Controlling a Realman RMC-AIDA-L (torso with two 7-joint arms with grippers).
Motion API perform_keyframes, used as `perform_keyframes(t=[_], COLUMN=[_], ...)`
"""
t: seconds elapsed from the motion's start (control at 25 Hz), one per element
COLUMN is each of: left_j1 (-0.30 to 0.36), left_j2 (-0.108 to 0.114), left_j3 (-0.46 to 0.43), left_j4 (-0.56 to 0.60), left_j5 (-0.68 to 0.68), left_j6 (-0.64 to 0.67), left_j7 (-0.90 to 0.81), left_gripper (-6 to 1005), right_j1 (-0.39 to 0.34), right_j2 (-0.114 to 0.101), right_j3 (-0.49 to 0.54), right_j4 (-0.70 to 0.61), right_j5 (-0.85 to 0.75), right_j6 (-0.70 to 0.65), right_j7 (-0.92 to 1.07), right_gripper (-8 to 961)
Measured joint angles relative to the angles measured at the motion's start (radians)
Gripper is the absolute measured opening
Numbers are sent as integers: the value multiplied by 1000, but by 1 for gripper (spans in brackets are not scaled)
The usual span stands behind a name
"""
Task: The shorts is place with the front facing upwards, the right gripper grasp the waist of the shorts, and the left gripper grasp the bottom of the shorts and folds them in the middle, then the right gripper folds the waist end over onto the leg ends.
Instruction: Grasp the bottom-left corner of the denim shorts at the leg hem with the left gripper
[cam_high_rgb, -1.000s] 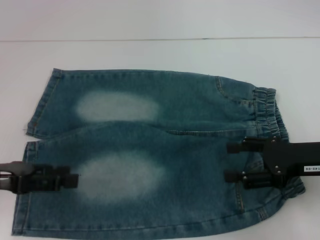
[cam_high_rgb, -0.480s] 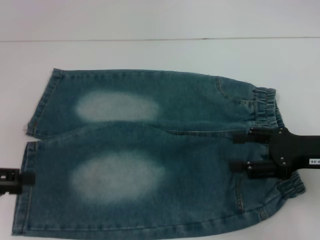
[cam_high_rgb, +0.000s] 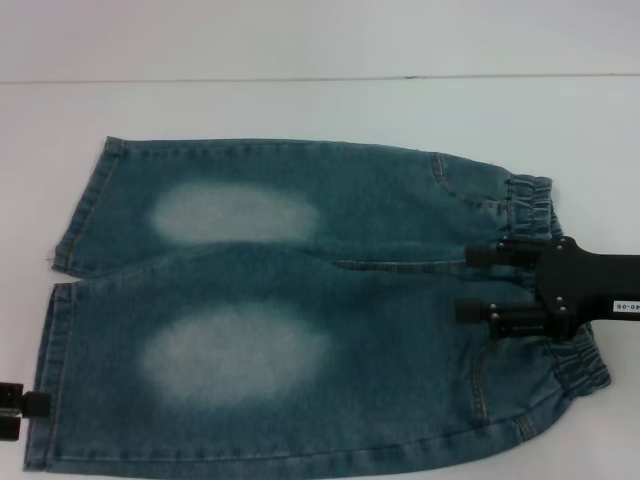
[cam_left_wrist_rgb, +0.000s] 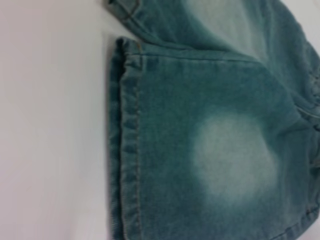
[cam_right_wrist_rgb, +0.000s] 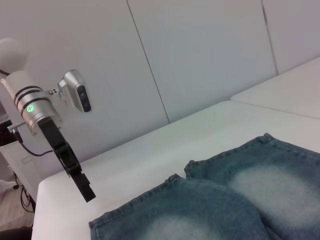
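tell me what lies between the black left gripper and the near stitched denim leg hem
Nothing: the right wrist view shows only bare white table between the left gripper, hanging above the table, and the leg hem.

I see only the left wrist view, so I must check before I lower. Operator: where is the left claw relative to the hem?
Observer: The left claw hangs over the bare table, just outside the hem and not over denim.
Operator: And the right claw?
Observer: The right claw is over the waist with its fingers apart, not closed on cloth.
Operator: Are the shorts folded already?
Observer: No. The head view shows the shorts flat and unfolded.
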Motion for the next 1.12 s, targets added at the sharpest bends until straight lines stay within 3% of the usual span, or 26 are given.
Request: perform_keyframes(t=[0.52,1.12], left_j1=[-45,-58], left_j2=[-13,-25], left_j3=[21,34], left_j4=[-46,-67], left_j5=[137,174], left_j6=[-89,-124], left_j7=[0,2], left_gripper=[736,735], right_j1=[15,21], right_j2=[6,6], right_j3=[-13,-9], right_j4=[1,1], right_j5=[0,0], right_j6=[34,42], right_j7=[-10,-29], right_gripper=[861,862])
